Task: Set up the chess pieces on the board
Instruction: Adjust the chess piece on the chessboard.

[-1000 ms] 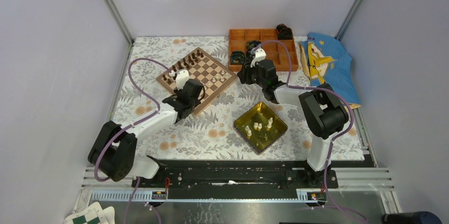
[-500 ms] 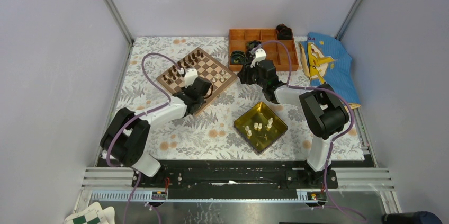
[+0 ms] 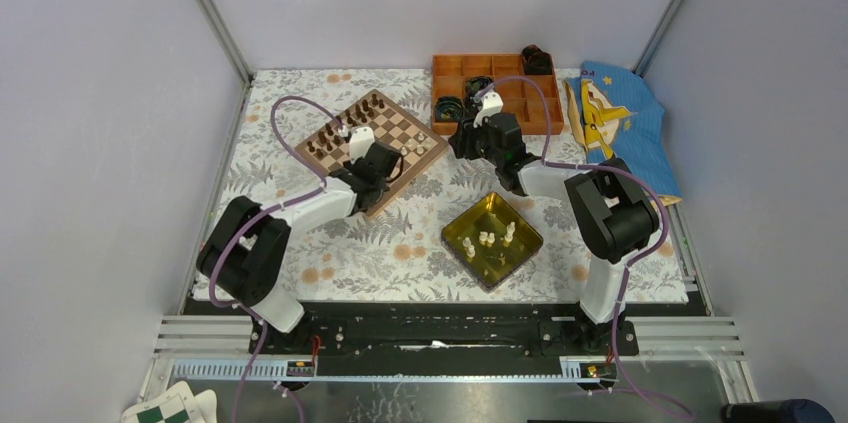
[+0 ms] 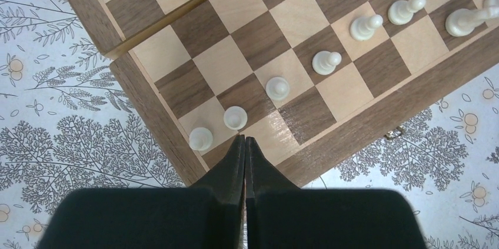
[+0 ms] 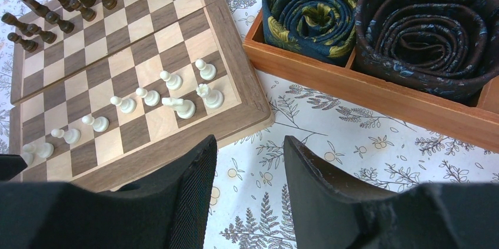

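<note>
Pinched shut on nothing, the left gripper (image 4: 245,141) hangs over the board (image 4: 347,93) corner, likely to nudge the pawns (image 4: 276,88) there square, while the right gripper (image 5: 250,146) hovers parted and empty beside it; spare pieces (image 3: 488,239) lie in the tray (image 3: 517,249).

1. The left arm (image 3: 300,211) reaches forward and to the right from its base. Its elbow is folded close above the base and its forearm is stretched low and nearly straight.
2. The left gripper (image 4: 245,140) is closed with nothing in it. Its two black fingers (image 4: 232,169) press flat together, leaving only a thin seam, and the tips point down and forward.
3. The right arm (image 3: 560,183) rises from its base to a high elbow, then its forearm runs forward and to the left.
4. The right gripper (image 5: 250,143) stands parted. Its two black fingers (image 5: 191,190) have a clear gap between them and hold nothing.
</note>
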You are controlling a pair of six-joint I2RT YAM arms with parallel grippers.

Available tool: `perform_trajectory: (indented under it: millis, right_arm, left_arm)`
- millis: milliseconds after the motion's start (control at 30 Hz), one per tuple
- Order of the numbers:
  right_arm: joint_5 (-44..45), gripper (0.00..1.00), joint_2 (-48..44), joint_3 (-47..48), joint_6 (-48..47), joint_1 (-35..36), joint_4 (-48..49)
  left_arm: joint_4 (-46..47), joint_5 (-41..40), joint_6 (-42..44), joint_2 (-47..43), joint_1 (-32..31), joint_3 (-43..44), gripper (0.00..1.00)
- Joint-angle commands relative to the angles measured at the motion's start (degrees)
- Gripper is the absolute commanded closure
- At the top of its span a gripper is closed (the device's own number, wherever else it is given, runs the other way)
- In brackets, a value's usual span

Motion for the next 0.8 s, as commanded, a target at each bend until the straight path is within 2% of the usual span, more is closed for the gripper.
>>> perform_trajectory:
  millis: [0,767]
  right_arm:
    - [0.0,0.47,-1.4,1.5,0.1,-0.5,2.7]
    - [-0.2,0.47,-0.9,1.3,0.2,-0.5,2.7]
  left_arm:
    - [2.0,-1.5,0.7,0.1,1.3,0.5,1.00]
    - [4.3,0.6,1.1,1.6,3.9,-1.0,1.00]
